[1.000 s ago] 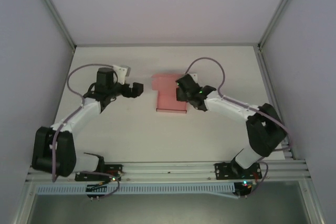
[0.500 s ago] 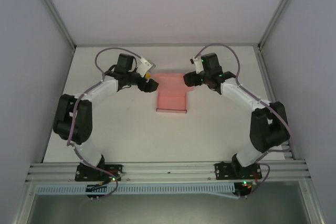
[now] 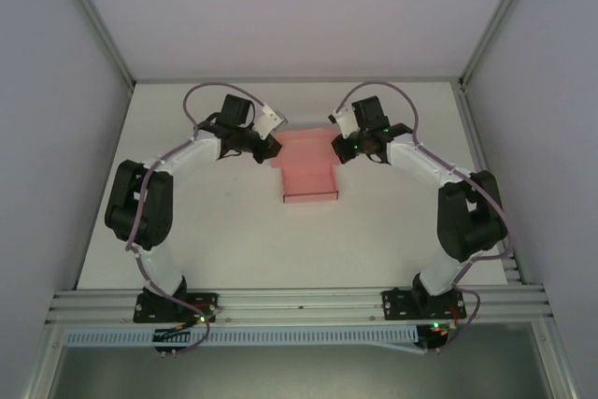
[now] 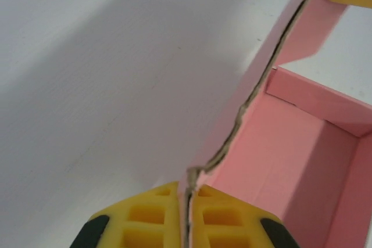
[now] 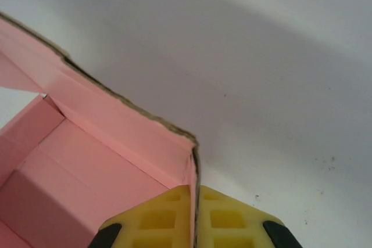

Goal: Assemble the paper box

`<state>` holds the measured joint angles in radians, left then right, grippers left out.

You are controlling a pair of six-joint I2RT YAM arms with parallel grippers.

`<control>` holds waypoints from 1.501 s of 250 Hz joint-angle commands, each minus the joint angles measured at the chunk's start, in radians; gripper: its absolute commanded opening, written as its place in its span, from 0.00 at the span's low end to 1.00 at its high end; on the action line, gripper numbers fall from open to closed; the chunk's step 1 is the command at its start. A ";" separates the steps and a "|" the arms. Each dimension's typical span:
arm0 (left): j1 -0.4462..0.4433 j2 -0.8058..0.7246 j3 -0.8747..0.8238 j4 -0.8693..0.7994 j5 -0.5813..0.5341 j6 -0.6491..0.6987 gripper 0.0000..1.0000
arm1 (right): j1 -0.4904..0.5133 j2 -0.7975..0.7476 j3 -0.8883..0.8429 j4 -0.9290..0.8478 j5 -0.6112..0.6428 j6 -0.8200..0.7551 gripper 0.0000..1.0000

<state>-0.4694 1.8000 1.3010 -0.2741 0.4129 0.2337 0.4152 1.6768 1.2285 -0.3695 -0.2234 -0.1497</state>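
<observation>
The pink paper box [image 3: 308, 167] lies partly folded near the back middle of the table. My left gripper [image 3: 274, 148] is shut on the box's left edge; in the left wrist view its yellow fingers [image 4: 152, 216] pinch the thin card wall [image 4: 256, 94], with the pink inside [image 4: 285, 155] to the right. My right gripper [image 3: 338, 146] is shut on the box's right edge; in the right wrist view its fingers [image 5: 224, 216] clamp a raised pink corner flap [image 5: 116, 120].
The white table [image 3: 234, 240] runs on in front of the box. Aluminium frame posts [image 3: 93, 21] and pale walls enclose the sides and back. Both arms' bases sit on the rail [image 3: 299, 301] at the near edge.
Both arms swung to the back of the table and closed in on the box from either side. The box's rear flap now stands gripped at both ends.
</observation>
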 commanded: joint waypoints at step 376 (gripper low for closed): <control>-0.224 -0.103 -0.755 1.353 -0.482 -0.726 0.18 | 0.307 0.036 -0.697 1.354 0.563 0.472 0.00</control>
<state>-0.6781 1.7039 0.6434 0.8680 -0.2058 -0.4721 0.6888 1.7054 0.5880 0.9394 0.2966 0.3305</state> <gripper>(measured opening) 0.101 0.048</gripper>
